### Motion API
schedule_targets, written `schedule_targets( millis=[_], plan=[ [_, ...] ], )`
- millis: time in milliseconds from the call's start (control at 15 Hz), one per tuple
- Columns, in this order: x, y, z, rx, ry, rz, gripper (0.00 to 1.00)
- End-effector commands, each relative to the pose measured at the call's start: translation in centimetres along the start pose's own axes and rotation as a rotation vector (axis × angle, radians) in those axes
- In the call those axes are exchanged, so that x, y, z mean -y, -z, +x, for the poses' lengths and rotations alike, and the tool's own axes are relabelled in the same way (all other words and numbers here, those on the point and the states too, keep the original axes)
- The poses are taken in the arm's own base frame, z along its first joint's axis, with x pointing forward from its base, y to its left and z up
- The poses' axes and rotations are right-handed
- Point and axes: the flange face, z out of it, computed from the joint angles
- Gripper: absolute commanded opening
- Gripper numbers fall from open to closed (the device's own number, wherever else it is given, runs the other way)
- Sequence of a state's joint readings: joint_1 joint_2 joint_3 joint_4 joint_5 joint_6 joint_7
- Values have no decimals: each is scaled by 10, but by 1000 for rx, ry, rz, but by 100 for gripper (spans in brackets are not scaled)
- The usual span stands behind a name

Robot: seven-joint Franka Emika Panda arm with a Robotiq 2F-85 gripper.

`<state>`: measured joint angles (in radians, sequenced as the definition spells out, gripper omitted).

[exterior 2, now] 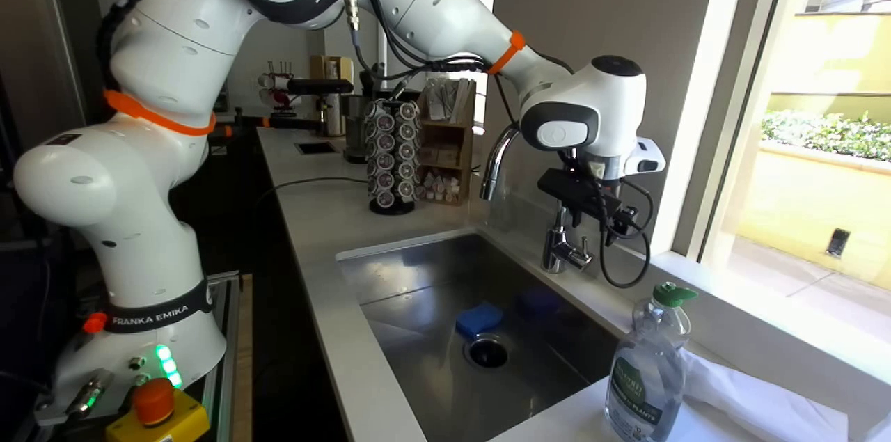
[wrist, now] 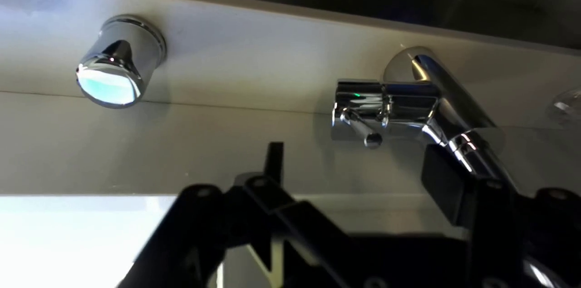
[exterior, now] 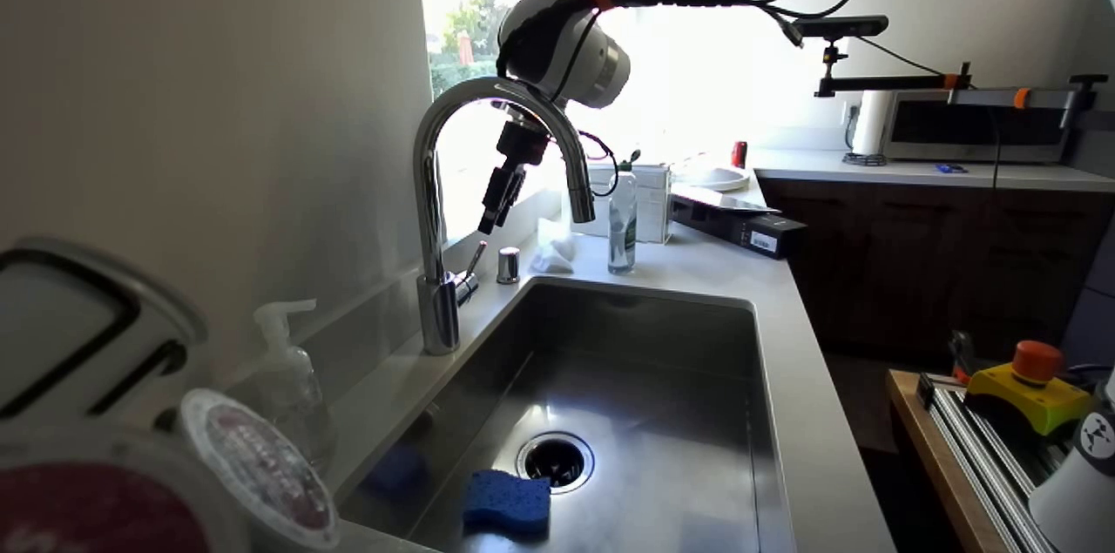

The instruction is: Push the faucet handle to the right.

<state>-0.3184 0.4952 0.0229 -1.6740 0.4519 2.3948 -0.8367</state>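
The faucet handle (exterior: 476, 259) is a slim chrome lever on the side of the lower stem of the chrome gooseneck faucet (exterior: 438, 318). It points upward in both exterior views (exterior 2: 584, 247). In the wrist view the handle (wrist: 361, 128) lies beyond the fingertips, in line with the gap between them. My gripper (wrist: 356, 154) is open and empty, its fingers wide apart. The right finger overlaps the faucet stem in the wrist view. In an exterior view the gripper (exterior: 485, 225) points down just above the handle; contact does not show. Cables and the wrist camera partly hide it in an exterior view (exterior 2: 612, 233).
The arched spout (exterior: 488, 87) stands close to the arm. A chrome cap (wrist: 119, 63) sits on the counter beside the handle. A steel sink (exterior: 662, 318) holds a blue sponge (exterior: 507, 501). A soap bottle (exterior 2: 646, 379) stands near the sink corner. Wall and window rise behind the faucet.
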Motion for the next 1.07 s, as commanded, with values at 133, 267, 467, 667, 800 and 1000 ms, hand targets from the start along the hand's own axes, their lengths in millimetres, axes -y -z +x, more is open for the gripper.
schedule_targets(
  millis=[133, 267, 467, 667, 800, 1000],
  plan=[
    [1, -15, 0, 40, 31, 19, 89],
    [2, -18, -1, 45, 28, 23, 96],
    [3, -22, -1, 50, 26, 28, 56],
    [4, -23, -1, 51, 25, 29, 33],
    [4, -24, -1, 51, 24, 29, 17],
    [5, -24, 0, 51, 24, 32, 0]
  ],
)
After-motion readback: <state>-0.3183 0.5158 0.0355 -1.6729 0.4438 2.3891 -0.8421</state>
